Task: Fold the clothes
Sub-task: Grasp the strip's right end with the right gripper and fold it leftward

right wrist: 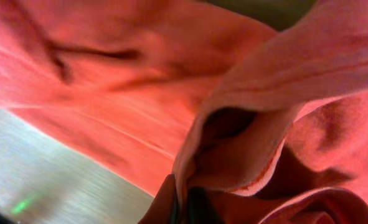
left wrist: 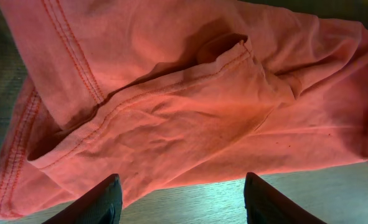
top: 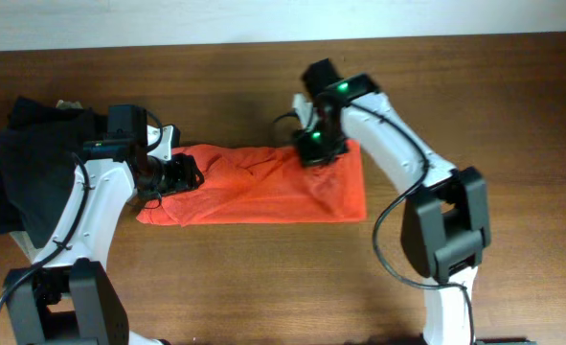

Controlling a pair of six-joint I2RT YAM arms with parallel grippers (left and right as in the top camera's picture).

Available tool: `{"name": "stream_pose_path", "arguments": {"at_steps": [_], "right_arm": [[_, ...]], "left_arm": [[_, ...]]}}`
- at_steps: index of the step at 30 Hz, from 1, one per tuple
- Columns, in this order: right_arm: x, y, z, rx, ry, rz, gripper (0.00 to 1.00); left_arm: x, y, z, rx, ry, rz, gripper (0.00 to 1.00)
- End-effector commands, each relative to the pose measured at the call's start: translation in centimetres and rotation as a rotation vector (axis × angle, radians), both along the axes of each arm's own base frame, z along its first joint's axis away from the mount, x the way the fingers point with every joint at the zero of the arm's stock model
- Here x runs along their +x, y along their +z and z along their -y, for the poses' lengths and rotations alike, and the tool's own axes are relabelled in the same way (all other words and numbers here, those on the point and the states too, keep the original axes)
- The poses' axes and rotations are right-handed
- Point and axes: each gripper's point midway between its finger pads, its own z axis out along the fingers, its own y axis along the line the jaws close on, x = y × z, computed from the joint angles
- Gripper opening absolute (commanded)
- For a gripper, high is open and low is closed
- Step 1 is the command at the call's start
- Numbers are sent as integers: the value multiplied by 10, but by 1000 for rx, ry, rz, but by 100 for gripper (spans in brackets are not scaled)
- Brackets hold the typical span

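Note:
The red-orange T-shirt (top: pixel 263 187) lies folded into a long band across the middle of the wooden table; its logo is hidden. My left gripper (top: pixel 189 175) is at the shirt's left end; in the left wrist view its fingers (left wrist: pixel 182 205) are open over bare wood, just short of the stitched hem (left wrist: pixel 140 118). My right gripper (top: pixel 313 146) is at the shirt's upper right edge, shut on a fold of the shirt (right wrist: pixel 246 143), with the pinch point (right wrist: pixel 180 208) at the bottom of the right wrist view.
A pile of dark garments (top: pixel 29 163) with a beige piece (top: pixel 69 103) lies at the table's left edge, behind my left arm. Bare wood (top: pixel 263 278) lies in front of the shirt and at the far right.

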Motion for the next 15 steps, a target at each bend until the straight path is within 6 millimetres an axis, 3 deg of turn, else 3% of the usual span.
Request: {"name": "stream_pose_path", "arguments": {"at_steps": [1,2,4,8,11,15], "right_arm": [[1,13,-30,41,1,54,18],[-1,14,-36,45,15,60,25],[-6,14,-43,46,36,62,52],[-25,13,-46,51,221,50,56],[-6,5,-6,-119,84,76,50],[1,3,17,-153,31,63,56]], "left_arm": [[1,4,0,-6,-12,15,62],[1,4,0,-6,-12,15,62],[1,4,0,-6,-12,15,63],[2,4,0,-6,-12,16,62],[2,4,0,-6,-12,16,62],[2,4,0,-6,-12,16,63]]}}
